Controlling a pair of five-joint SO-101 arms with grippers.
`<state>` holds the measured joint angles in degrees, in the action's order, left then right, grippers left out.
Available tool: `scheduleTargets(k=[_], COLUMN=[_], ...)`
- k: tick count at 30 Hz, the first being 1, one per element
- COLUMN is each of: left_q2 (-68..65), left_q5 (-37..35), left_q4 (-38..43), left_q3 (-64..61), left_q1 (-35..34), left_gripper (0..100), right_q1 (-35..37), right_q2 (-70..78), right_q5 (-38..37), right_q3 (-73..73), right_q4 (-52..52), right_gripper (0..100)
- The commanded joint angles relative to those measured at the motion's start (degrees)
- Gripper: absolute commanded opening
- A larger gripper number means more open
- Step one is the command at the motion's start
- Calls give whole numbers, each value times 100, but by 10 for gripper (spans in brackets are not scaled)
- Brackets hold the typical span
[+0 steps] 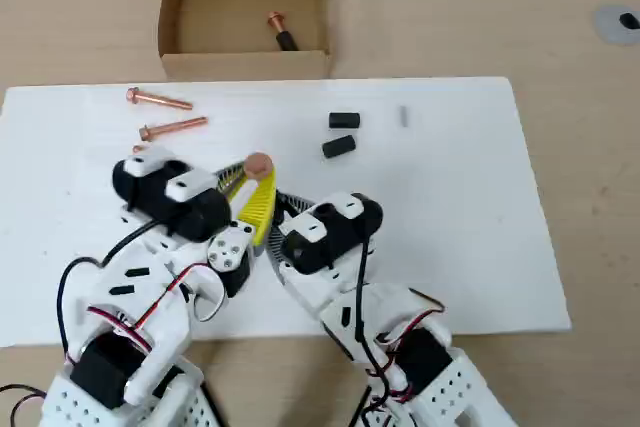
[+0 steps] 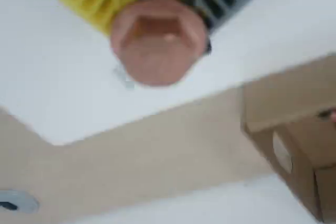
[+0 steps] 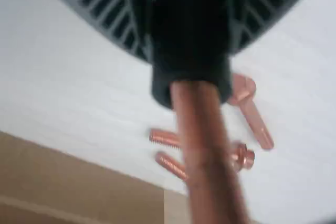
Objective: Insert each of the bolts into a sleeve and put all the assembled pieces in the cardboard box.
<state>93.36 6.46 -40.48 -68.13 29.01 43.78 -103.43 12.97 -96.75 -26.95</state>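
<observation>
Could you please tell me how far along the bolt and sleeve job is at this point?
Done: one assembled piece lies in the cardboard box. In hand: the left gripper holds a bolt, its shaft at the sleeve held by the right gripper. Left: at least two loose bolts and two loose sleeves wait on the white mat.

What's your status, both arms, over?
Left jaws shut on bolt; right jaws shut on sleeve, bolt shaft in it. One assembled piece in cardboard box. Nothing in the way.
</observation>
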Motion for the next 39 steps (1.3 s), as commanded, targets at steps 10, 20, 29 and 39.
scheduleTargets(k=[10, 20, 29, 39], left_q2=[13, 13, 13, -119], left_q5=[0, -123, -123, -615], left_q4=[-721, -1538, -1547, -2101], left_q3=[44, 62, 44, 1433], left_q1=[53, 53, 35, 18], left_gripper=[7, 92, 93, 129], right_q1=[-110, -110, -110, -409], right_q2=[-892, -892, -892, -778], right_q5=[53, 53, 53, 35], right_q3=[22, 22, 22, 22], right_q4=[167, 176, 176, 413], right_gripper=[9, 9, 9, 9])
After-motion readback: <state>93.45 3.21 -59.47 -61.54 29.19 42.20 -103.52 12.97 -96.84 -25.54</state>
